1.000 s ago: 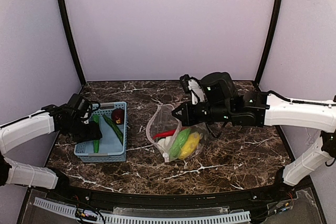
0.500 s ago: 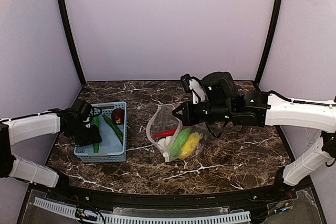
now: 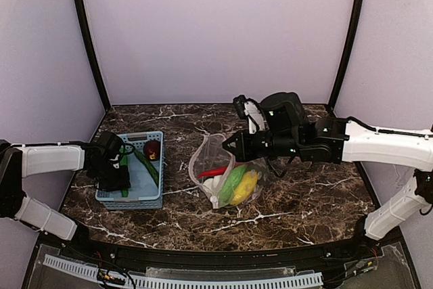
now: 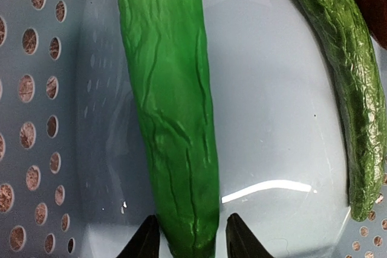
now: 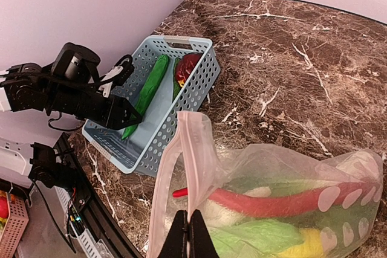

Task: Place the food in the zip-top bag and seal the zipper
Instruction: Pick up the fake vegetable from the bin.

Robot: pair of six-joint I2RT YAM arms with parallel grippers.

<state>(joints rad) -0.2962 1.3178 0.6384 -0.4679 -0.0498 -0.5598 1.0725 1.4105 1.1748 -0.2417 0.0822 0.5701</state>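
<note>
R fingers (image 5: 178, 243) clamped on zip-top bag (image 5: 272, 167) rim, so the mouth is propped open for loading. Green long piece (image 4: 172, 119) straddled between L fingers (image 4: 148, 243) in basket (image 4: 36, 119) (pinched or not: can't be told).

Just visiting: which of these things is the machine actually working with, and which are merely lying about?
Part of the job: zip-top bag, mouth pinched by the right fingers; red chilli, yellow piece and leafy green inside it; light green long piece between the left fingers; dark green long piece; dark red fruit.
Just lying about: light blue basket, marble table.
</note>
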